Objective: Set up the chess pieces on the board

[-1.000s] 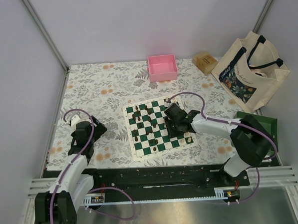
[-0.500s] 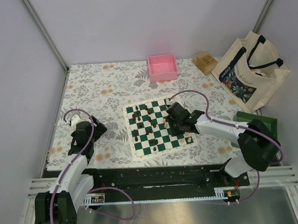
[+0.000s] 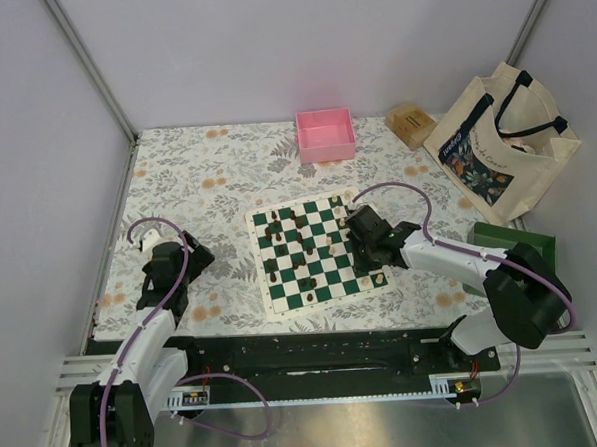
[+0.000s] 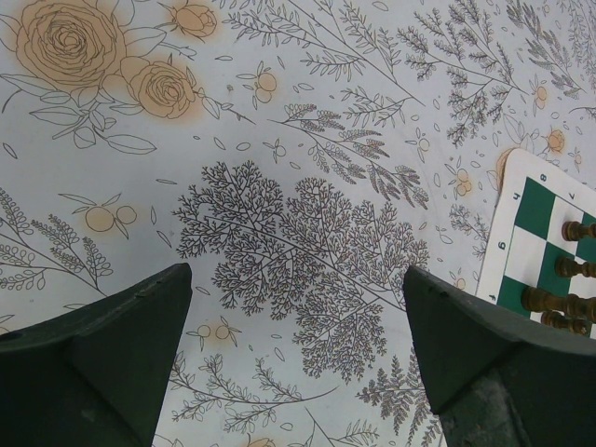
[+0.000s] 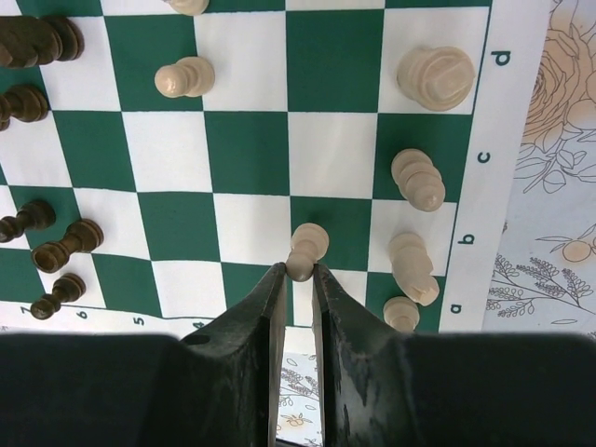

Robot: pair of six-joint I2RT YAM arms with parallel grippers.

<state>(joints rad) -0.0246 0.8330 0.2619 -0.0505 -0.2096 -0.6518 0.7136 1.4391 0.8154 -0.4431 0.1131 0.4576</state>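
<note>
The board (image 3: 313,284) of green and white checks lies mid-table, with dark and cream chess pieces standing on it. My right gripper (image 3: 365,242) is over the board's right side, shut on a cream pawn (image 5: 304,250) by its head; the pawn's base is above a green square near the b-file edge. Other cream pieces (image 5: 416,178) stand along the a–d edge of the board (image 5: 251,154). Dark pieces (image 5: 65,244) stand at the left of the right wrist view. My left gripper (image 4: 298,279) is open over the floral cloth, left of the board (image 4: 540,209), holding nothing.
A pink tray (image 3: 325,134) sits at the back, with a tan box (image 3: 409,125) to its right. A tote bag (image 3: 500,143) leans at the right wall, and a green tray (image 3: 525,244) lies below it. Floral cloth covers the table.
My right gripper has narrowed onto the cream pawn and shifted right across the board toward its right edge. The left arm has not moved.
</note>
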